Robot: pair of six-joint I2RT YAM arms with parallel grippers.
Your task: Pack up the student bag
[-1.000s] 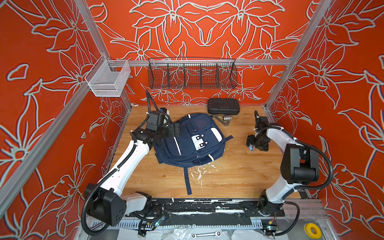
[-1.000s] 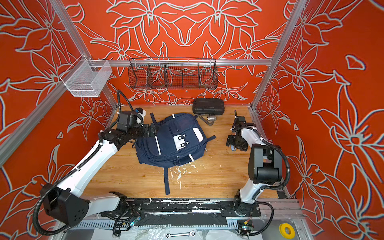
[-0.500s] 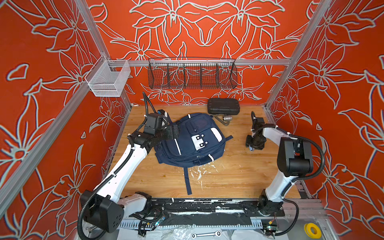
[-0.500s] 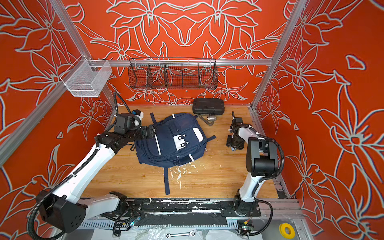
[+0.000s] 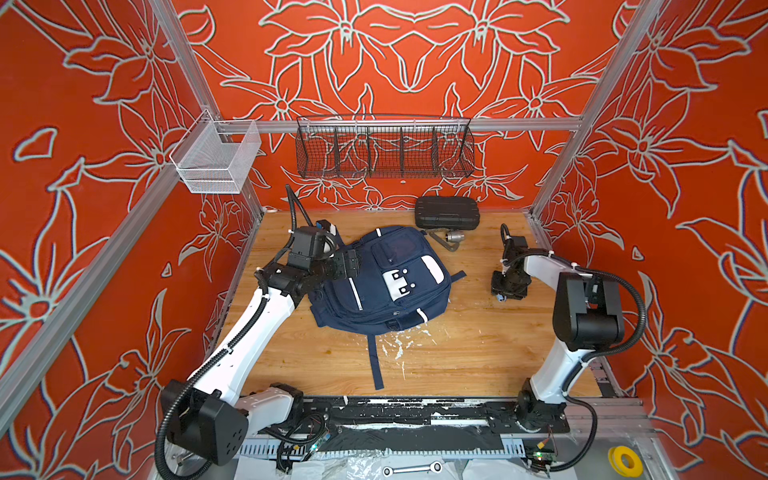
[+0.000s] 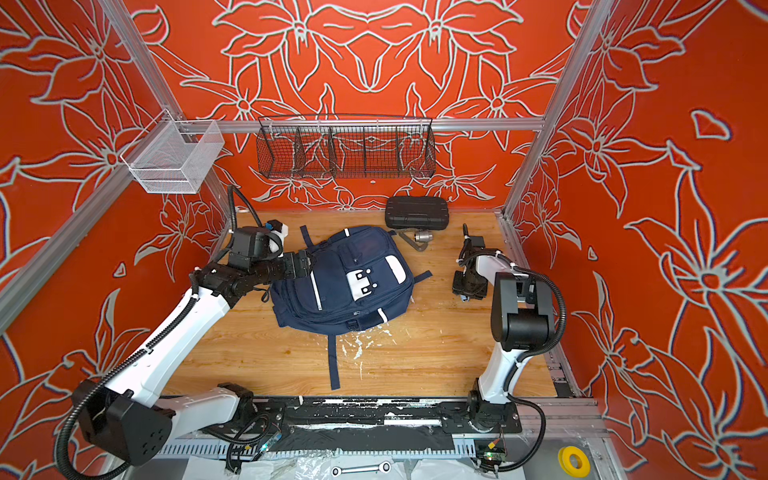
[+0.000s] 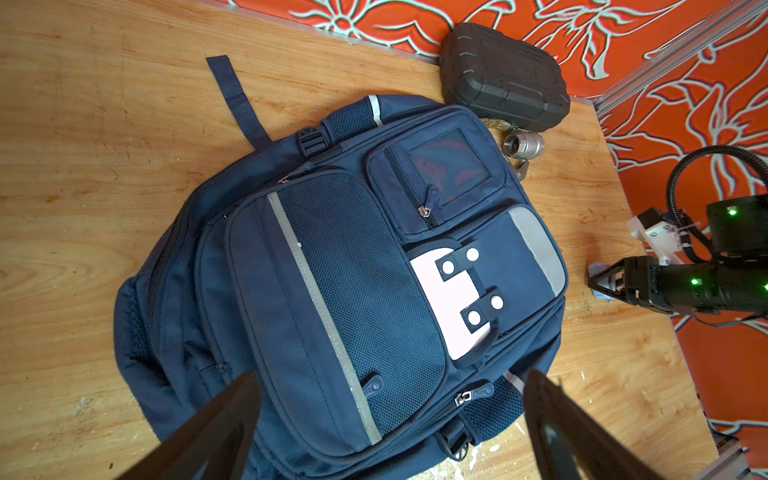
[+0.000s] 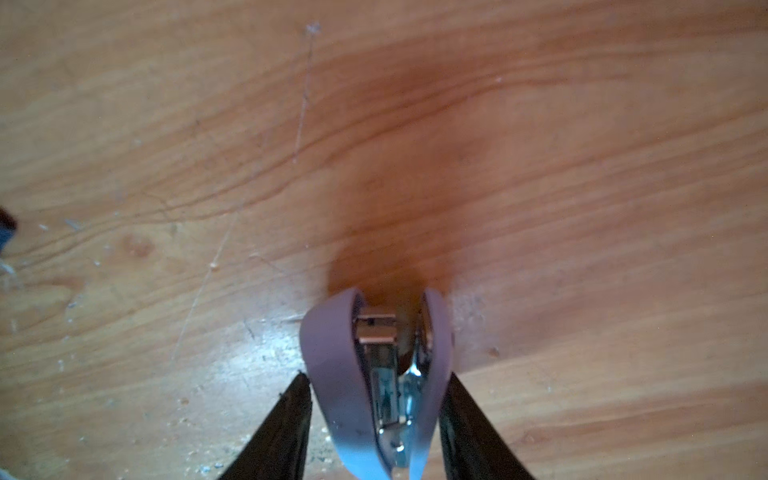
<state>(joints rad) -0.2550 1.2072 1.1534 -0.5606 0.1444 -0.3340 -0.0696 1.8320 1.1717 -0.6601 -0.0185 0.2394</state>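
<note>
Take the soft, likely floppy bag [image 5: 382,282], flat on the tabletop [image 5: 457,345], by a strap [image 7: 237,95] or zip pull [image 7: 473,395], left pincer [image 5: 354,266] gaping at its 9 o'clock edge, right pincer [image 8: 376,380] clamped on a stapler [image 8: 328,349] at 3 o'clock.

left hand [image 7: 392,374]: spread wide, hovering | right hand [image 8: 377,376]: pointing down, pinching stapler [image 8: 332,353]

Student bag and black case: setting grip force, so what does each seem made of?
The student bag looks like soft matte navy woven fabric: it creases, with mesh panels and zips. The black case looks like hard moulded plastic, matte: ribbed lid, rigid rounded corners.
</note>
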